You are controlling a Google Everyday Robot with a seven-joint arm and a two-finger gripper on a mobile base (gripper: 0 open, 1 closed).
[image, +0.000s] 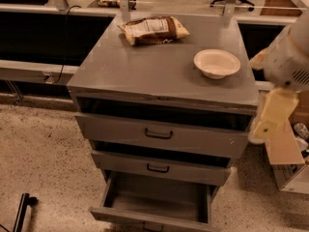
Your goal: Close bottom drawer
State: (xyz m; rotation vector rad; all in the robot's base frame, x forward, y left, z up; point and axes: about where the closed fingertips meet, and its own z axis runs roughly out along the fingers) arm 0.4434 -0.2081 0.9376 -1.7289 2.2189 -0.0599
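bottom drawer (154, 199) seen pulled out | hand (271, 114) held right of cabinet (164, 66); its grip is open | front to be pushed squarely, centrally

A grey counter (159, 69) stands on a speckled floor (43, 149); on its top, toward the back, lies a brown-and-white snack bag (153, 30); a white bowl (217, 63) sits nearer the top's right edge, apart from the bag; under the top, the uppermost drawer (120, 127) and the middle drawer (193, 170) stand slightly out; a cardboard box (285, 151) sits right of the counter; a black cable (63, 42) hangs to its left; the tool (273, 115) hangs just off its front right corner.
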